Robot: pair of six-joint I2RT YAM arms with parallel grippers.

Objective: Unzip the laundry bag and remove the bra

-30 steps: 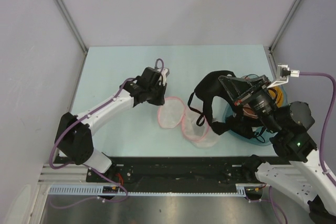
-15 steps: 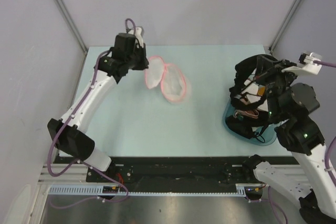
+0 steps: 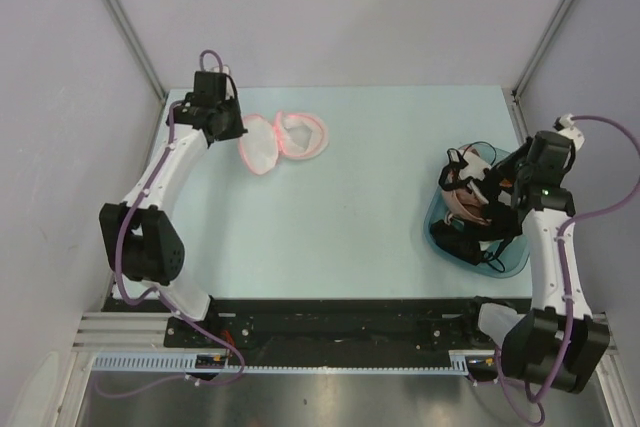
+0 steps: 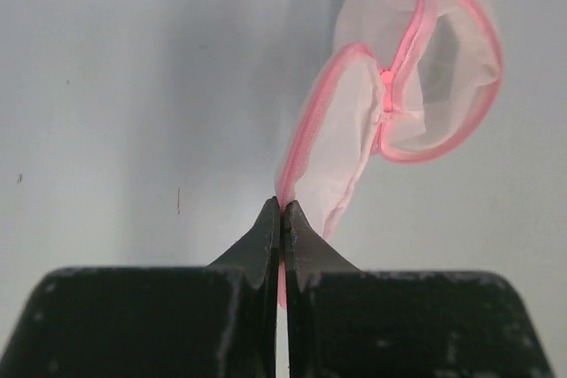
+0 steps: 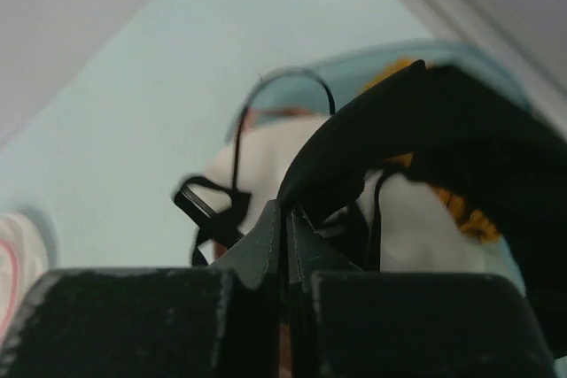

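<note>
the laundry bag (image 3: pixel 258 152) hangs from the left gripper above the back left of the pale green table (image 3: pixel 350 207), unzipped and spread into its 2 round mesh halves, which are joined at 1 spot on their pink-trimmed rims. through the see-through mesh only the table surface shows, so nothing is inside either half. the left gripper (image 4: pixel 282 212) is at the bag's left side; in the left wrist view its 2 fingers are pressed together on the pink trim of the nearer half, with the mesh fanning out past the tips. the second half curls open behind the first, its rim forming a loop. well apart from the bag, at the right edge of the table, sits the teal basin (image 3: pixel 505 262). the black bra (image 5: pixel 416 121) is heaped in and over this basin, thin black straps looping out toward the table side. the right gripper (image 5: pixel 285 217) is above the basin, its fingers closed tight on a fold of the bra's black fabric. beneath the black cloth some pale, pinkish-white fabric shows, and it is unclear whether this belongs to the bra or is a separate piece. a patch of orange cloth (image 5: pixel 462 208) peeks out deeper in the basin, mostly covered by the bra. in the right wrist view a corner of the bag shows far off at the lower left edge.
</note>
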